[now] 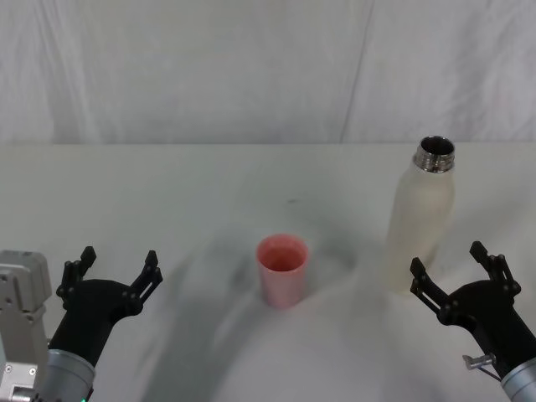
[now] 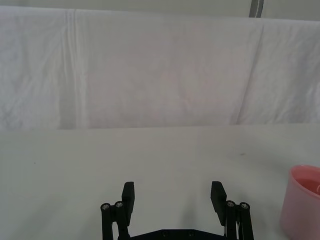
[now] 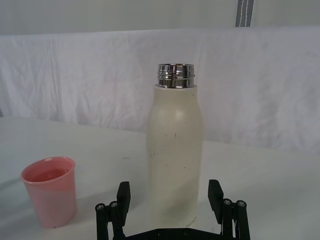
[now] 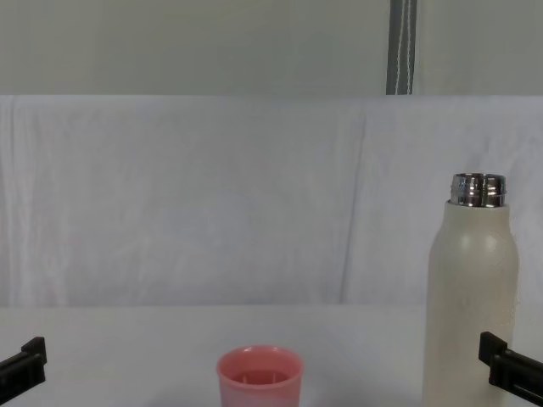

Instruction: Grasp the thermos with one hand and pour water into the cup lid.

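the thermos (image 1: 419,219) stands upright and uncapped at about 2 o'clock on the table (image 1: 167,193), the cup lid (image 1: 281,270) near it at centre; your right gripper (image 1: 456,268) sits just in front of the bottle with fingers apart, the left gripper (image 1: 117,268) idle at 8 o'clock, fingers also apart. judge it rigid, matte, likely heavy if full; take it mid-body, below the shoulder, squarely.

In the chest view the bottom edge cuts off the thermos (image 4: 471,297) base and the lower cup (image 4: 260,378). In the right wrist view the right gripper (image 3: 169,196) hides the thermos base.
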Motion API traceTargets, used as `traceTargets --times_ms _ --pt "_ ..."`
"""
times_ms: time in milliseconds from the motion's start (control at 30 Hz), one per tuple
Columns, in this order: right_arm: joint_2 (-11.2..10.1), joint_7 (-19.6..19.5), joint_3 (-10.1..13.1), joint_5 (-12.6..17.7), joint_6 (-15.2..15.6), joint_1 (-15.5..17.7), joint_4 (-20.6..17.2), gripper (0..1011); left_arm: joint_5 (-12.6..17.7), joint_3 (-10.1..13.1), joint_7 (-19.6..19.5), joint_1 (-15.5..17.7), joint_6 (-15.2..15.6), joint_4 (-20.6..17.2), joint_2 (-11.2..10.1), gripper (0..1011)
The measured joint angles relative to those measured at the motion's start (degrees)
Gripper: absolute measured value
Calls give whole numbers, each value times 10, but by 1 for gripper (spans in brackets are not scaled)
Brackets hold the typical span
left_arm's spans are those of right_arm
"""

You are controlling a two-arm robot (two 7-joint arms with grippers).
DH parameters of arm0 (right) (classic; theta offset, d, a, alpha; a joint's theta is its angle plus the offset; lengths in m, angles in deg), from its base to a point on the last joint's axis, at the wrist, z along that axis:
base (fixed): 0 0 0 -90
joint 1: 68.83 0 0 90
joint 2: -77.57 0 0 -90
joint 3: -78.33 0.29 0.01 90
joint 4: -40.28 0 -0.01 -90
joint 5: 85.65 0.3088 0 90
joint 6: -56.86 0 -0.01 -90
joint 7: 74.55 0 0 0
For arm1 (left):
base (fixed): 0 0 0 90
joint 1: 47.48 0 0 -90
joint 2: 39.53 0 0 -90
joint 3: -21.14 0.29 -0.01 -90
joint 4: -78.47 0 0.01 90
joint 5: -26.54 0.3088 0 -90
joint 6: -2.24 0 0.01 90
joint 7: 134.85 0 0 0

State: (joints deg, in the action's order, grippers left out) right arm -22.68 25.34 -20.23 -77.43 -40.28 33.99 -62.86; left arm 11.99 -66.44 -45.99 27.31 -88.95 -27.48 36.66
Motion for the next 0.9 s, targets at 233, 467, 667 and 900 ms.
traceTargets --times_ms 233,467,667,900 --pt "0 0 0 0 0 0 0 1003 0 0 0 0 0 0 0 1001" --pt "0 0 0 1 0 0 0 1003 0 0 0 0 0 0 0 1001" --pt "0 0 0 1 0 0 0 1003 0 0 0 0 0 0 0 1001" --pt "0 0 0 1 0 0 0 1003 0 0 0 0 0 0 0 1001"
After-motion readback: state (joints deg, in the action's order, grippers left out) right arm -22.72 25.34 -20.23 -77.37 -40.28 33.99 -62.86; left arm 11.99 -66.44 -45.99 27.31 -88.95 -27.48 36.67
